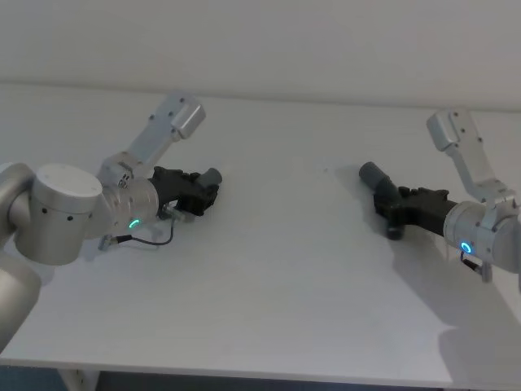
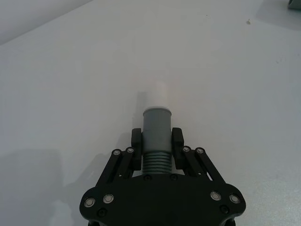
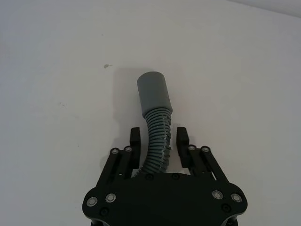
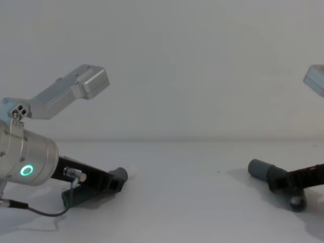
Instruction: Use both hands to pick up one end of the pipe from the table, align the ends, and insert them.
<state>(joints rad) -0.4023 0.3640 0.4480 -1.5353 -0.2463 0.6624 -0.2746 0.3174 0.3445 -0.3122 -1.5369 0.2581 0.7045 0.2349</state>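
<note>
Not much else tbh: plain pale wall [image 1: 260,41] at 12 o'clock, tiny dark speck [image 1: 326,169] around 2 o'clock off centre, dark floor strip [image 1: 244,386] at 6.

wall [image 4: 202,61]: plain, pale, unmarked, rising behind the far edge | table [image 1: 269,309]: matte white, wide, spanning left to right, a tiny dark speck toward the far middle | light: even and diffuse, soft grey shadows pooling at near right | below near edge: dark bluish strip [image 1: 244,383], possibly floor
</note>
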